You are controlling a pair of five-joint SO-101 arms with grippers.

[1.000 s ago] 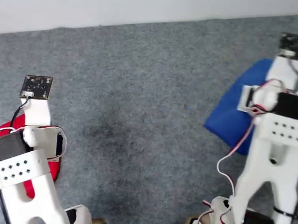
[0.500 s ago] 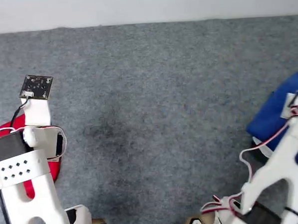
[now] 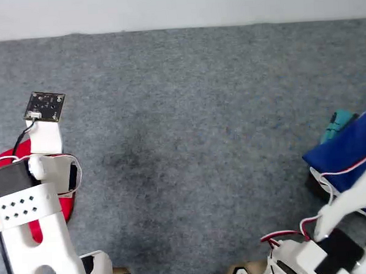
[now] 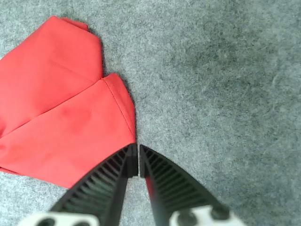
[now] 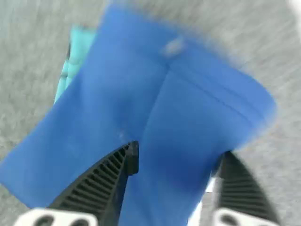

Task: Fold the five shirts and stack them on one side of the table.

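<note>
The grey tabletop (image 3: 188, 112) carries shirts at two opposite edges. A red shirt (image 4: 61, 117) lies flat by the left edge, doubled over itself so that one layer overlaps another along a slanting hem. The left claw (image 4: 138, 157) hangs just above it with its fingers pressed together, the tips right at the hem's corner. Whether they pinch any cloth I cannot tell. That corner is probably the spot from which the shirt can be lifted or folded over.

By the right edge, a blue shirt (image 5: 141, 108) lies folded, and a teal shirt (image 5: 75, 61) peeks out from under its far side. This looks like the stack the task asks for, gathered at one edge so the middle stays free for folding. The right claw (image 5: 178, 162) hovers over the blue shirt with its fingers spread wide and holds nothing. The blue shirt seems to have been set down there, or to be about to be gripped.
</note>
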